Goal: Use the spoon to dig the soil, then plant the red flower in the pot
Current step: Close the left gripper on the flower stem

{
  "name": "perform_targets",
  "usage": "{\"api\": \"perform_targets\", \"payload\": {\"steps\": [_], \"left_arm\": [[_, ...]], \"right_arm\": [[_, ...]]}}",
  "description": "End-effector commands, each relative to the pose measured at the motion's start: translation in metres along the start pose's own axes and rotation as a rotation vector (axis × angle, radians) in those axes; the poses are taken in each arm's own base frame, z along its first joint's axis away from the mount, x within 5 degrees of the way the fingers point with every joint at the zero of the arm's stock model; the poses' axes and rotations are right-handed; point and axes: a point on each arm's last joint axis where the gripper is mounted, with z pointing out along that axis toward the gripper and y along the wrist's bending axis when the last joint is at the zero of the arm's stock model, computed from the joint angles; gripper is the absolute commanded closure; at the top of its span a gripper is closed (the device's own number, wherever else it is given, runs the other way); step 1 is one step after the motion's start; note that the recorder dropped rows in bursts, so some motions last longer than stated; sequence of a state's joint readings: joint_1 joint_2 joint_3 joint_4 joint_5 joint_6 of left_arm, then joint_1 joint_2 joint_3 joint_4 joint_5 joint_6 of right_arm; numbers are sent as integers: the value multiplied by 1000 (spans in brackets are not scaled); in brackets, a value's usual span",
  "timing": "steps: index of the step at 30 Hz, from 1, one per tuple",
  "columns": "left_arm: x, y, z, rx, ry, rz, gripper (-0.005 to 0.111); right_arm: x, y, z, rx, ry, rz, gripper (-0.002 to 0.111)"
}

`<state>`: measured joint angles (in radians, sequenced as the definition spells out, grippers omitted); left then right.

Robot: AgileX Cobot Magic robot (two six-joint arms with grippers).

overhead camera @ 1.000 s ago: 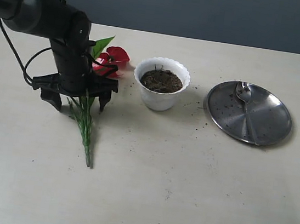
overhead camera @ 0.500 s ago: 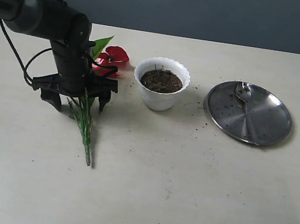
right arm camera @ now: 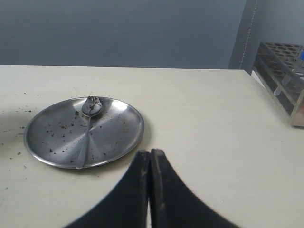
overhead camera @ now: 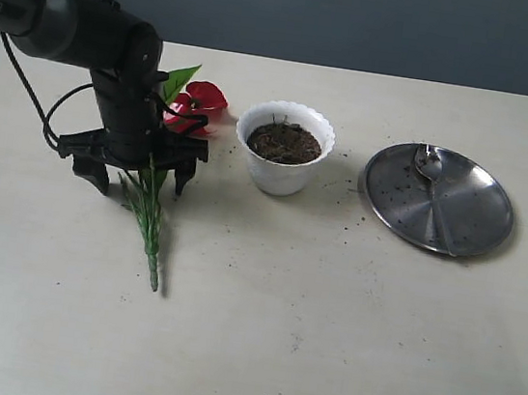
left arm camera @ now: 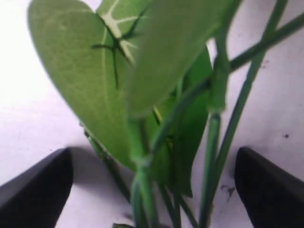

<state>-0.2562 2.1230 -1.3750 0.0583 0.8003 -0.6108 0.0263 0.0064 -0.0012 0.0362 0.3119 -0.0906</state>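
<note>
The red flower [overhead camera: 202,102] lies flat on the table left of the pot, its green stems [overhead camera: 151,222] running toward the near edge. My left gripper [overhead camera: 136,179] stands open low over the stems, one finger on each side; leaves and stems [left arm camera: 156,118] fill the gap between the fingers [left arm camera: 40,185] without being pinched. The white scalloped pot [overhead camera: 283,148] holds dark soil [overhead camera: 284,143]. The spoon [overhead camera: 433,186] rests on the steel plate [overhead camera: 474,225], also seen as spoon [right arm camera: 89,118] on plate [right arm camera: 114,128]. My right gripper [right arm camera: 150,154] is shut and empty, raised well above the table, away from the plate.
Soil crumbs [overhead camera: 348,184] are scattered on the table between pot and plate and on the plate itself. A metal test-tube rack [right arm camera: 285,71] stands at the table's edge in the right wrist view.
</note>
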Motion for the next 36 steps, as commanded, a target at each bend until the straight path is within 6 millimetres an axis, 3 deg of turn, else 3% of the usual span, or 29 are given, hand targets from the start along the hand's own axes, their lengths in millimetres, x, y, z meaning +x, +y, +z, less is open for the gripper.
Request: {"api": "perform_targets", "payload": {"steps": [1,6,14,26,36], "left_arm": [[7,2,18,-33,56,-4,21],[7,2,18,-33,58,10,22],[7,2,18,-37,60,13,65],[6,2,18,-42,47,25,105],[2,2,14,-31,8,38,106]], "right_arm": [[-1,0,0,4,-12,-4,109],[-1,0,0,4,-12,-4,109],[-1,0,0,4,-12,-4,109],[-1,0,0,4,-12,-4,109],[-1,0,0,4,-12,-4,109]]}}
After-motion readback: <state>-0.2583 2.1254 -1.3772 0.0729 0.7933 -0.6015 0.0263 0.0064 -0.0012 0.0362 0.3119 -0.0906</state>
